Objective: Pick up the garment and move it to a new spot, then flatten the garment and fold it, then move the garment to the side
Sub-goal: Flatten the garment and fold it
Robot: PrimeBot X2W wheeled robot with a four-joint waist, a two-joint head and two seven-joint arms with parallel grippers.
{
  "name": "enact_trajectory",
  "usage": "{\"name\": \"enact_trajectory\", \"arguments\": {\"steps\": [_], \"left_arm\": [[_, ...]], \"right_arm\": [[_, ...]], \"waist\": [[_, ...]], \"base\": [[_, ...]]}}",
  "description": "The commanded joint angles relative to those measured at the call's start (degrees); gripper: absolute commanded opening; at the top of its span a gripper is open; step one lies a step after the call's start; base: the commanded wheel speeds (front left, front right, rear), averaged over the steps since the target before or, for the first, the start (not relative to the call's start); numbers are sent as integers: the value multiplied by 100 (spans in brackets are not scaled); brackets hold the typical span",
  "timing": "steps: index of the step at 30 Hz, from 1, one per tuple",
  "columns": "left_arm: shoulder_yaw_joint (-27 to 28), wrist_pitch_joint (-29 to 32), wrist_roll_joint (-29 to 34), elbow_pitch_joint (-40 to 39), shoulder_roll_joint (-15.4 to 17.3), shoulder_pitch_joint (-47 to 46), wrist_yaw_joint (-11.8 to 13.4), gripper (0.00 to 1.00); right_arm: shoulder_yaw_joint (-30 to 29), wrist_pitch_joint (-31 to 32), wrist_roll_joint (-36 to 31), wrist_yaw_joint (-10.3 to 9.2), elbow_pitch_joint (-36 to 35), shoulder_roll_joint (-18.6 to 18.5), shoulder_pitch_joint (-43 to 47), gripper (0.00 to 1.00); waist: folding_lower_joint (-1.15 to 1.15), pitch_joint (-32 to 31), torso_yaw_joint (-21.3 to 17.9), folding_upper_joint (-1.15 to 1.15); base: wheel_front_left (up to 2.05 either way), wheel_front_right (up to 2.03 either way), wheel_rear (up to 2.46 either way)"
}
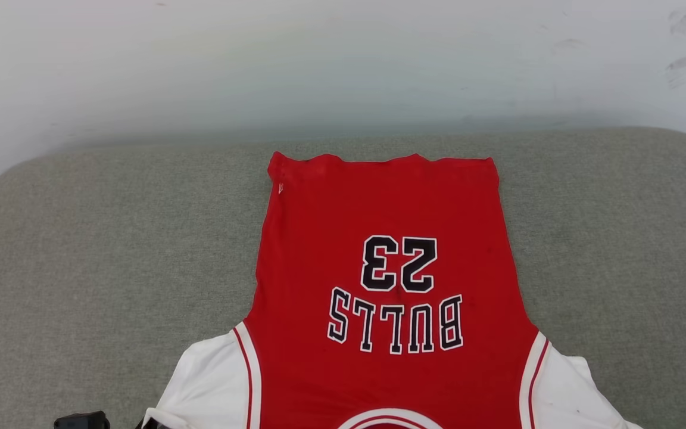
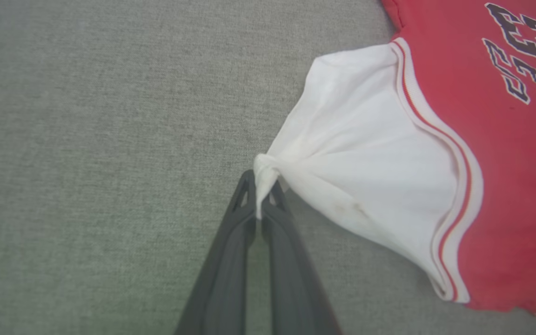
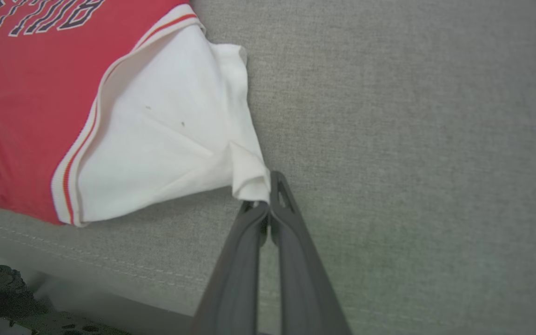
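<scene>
Two grips: left end effector [image 2: 262, 187] clenched on garment [image 1: 384, 202] sleeve, right end effector [image 3: 265, 195] on other sleeve.

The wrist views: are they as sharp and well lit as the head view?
Head view: even light, garment vivid red, lettering crisp. Left wrist view: the red looks paler; left gripper softens toward the bottom edge. Right wrist view: soft shadow under the white sleeve near the right gripper.

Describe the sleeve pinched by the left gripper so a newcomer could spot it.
On the grey cushion lies a red shirt, lettering up. Its white sleeve on the robot's left is gathered to a twisted point in the shut left gripper; unlike the other sleeve, it has a faint brownish smudge.
</scene>
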Motion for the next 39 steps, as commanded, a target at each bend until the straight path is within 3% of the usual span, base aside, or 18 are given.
{"name": "enact_trajectory", "arguments": {"steps": [1, 3, 4, 5, 6, 7, 16, 25, 32, 39], "left_arm": [[40, -34, 42, -43, 39, 79, 58, 0], [60, -51, 64, -122, 27, 84, 92, 0], [61, -52, 78, -173, 16, 70, 111, 0], [57, -55, 120, -218, 13, 39, 122, 0], [46, -60, 140, -270, 5, 4, 126, 0], [40, -64, 166, -324, -10, -31, 140, 0], [-9, -89, 550, -878, -116, -407, 334, 0], [-66, -98, 1043, -1469, -285, -984, 528, 0], [-82, -115, 1336, -1741, -516, -1390, 596, 0], [-88, -126, 1568, -1867, -814, -1699, 529, 0]], "right_arm": [[-199, 103, -57, -12, -121, 37, 175, 0], [-414, 226, -191, -12, -292, 111, 308, 0], [-531, 269, -246, -11, -376, 171, 349, 5], [-649, 310, -296, -11, -452, 236, 379, 30], [-752, 362, -351, -11, -540, 285, 384, 88], [-870, 381, -432, -10, -632, 320, 377, 100], [-1838, 627, -853, -10, -1602, 277, -180, 100], [-2084, 1410, -714, -10, -2088, -322, -2219, 100], [-1363, 3166, -162, -10, -1717, -912, -3980, 100], [-843, 5582, 467, -10, -712, -934, -5549, 100]], "waist": [[1, 7, 16, 0], [1, 14, 32, 0], [1, 17, 40, 0], [1, 20, 50, 0], [1, 26, 59, 0], [1, 34, 70, 0], [1, 380, 274, 0], [1, 1230, 759, 0], [1, 1973, 1164, 0], [1, 2624, 1524, 0]], "base": [[0, 0, 0], [0, 0, 0], [0, 0, 0], [0, 0, 0], [0, 0, 0], [0, 0, 0], [0, 0, 0], [0, 0, 0], [0, 0, 0], [0, 0, 0]]}}
